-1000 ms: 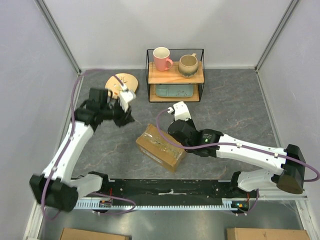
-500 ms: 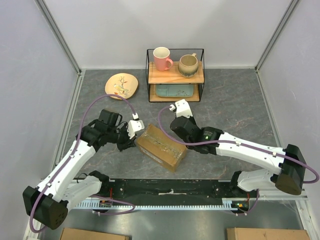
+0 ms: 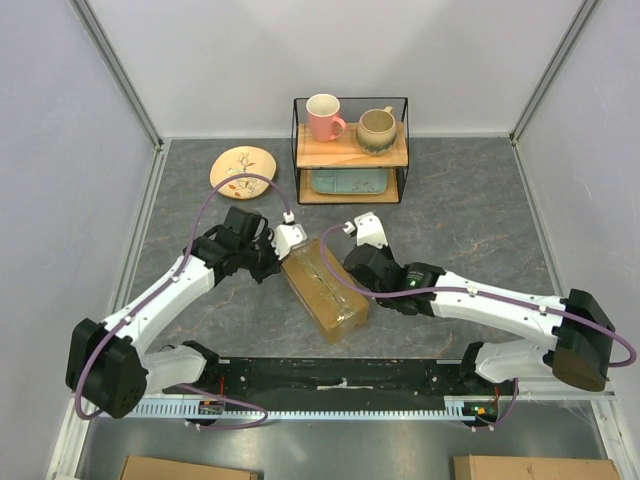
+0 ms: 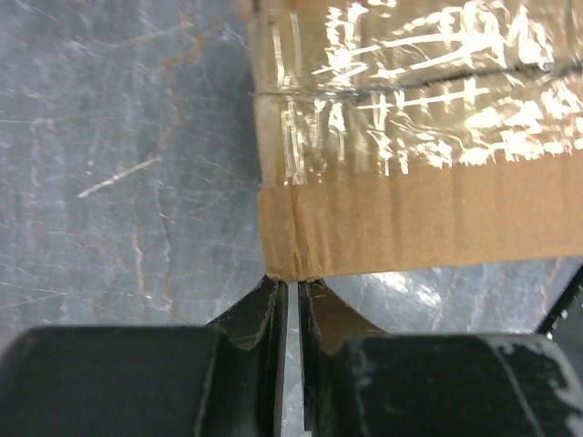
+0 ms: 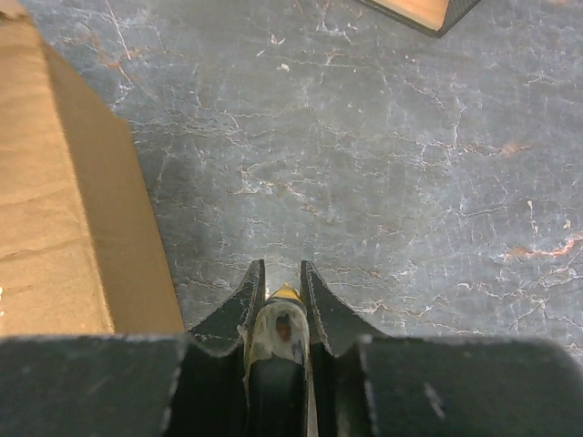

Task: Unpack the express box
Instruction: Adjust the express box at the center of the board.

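The express box [image 3: 325,290], a brown carton with shiny clear tape along its top seam, lies on the grey table between my arms. In the left wrist view its taped top [image 4: 410,118] fills the upper right. My left gripper [image 3: 288,250] is at the box's far-left end; its jaws [image 4: 290,284] stand almost together with only a thin slit and nothing between them, tips against the box's lower corner. My right gripper [image 3: 348,255] sits just right of the box, shut on a black tool with a yellow tip [image 5: 284,293]. The box's side [image 5: 64,200] shows at that view's left.
A wire shelf [image 3: 350,150] stands at the back with a pink mug [image 3: 323,116], a beige mug [image 3: 377,128] and a teal tray [image 3: 347,181]. A wooden plate [image 3: 243,166] lies to its left. Plain cardboard boxes [image 3: 180,468] [image 3: 515,468] sit below the table edge.
My left arm has swung from beside the plate to the box's far-left end, its jaws closing. The box has turned, its far end shifting right. The right gripper has hardly moved.
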Motion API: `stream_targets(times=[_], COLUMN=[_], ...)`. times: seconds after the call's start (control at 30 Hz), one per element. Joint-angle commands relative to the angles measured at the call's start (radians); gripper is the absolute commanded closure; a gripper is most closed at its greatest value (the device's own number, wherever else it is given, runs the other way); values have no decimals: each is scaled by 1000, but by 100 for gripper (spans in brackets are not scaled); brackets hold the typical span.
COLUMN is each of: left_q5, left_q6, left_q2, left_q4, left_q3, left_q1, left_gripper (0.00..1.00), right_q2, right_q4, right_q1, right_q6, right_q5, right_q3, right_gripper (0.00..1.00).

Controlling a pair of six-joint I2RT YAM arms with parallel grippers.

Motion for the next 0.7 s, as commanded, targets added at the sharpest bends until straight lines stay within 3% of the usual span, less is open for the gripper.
stream_targets(times=[0.0,0.2,0.4,0.5,0.53,0.67], left_q5=[-55,-3,126,178,193,256], left_q6=[-48,-87,-58,-50,-57,-145], left_q2=[38,69,-24,-61,-66,-12], left_q4=[130,116,-83,-158,-160,-105], left_q3=[70,110,182,236,251,262], left_q1=[-1,16,120,140,140,140], left_gripper=[86,82,67,54,46,40], right_q2=[-77,-106,-117,-84,-71,-41], right_q4=[14,-9,103,184,207,373], right_q1=[3,2,2,2,2,12], right_q6=[24,-28,-109,-134,-140,-168], right_q5=[9,87,87,53,46,3], right_q3=[20,86,174,203,210,211], right_gripper=[100,100,100,100,100,100])
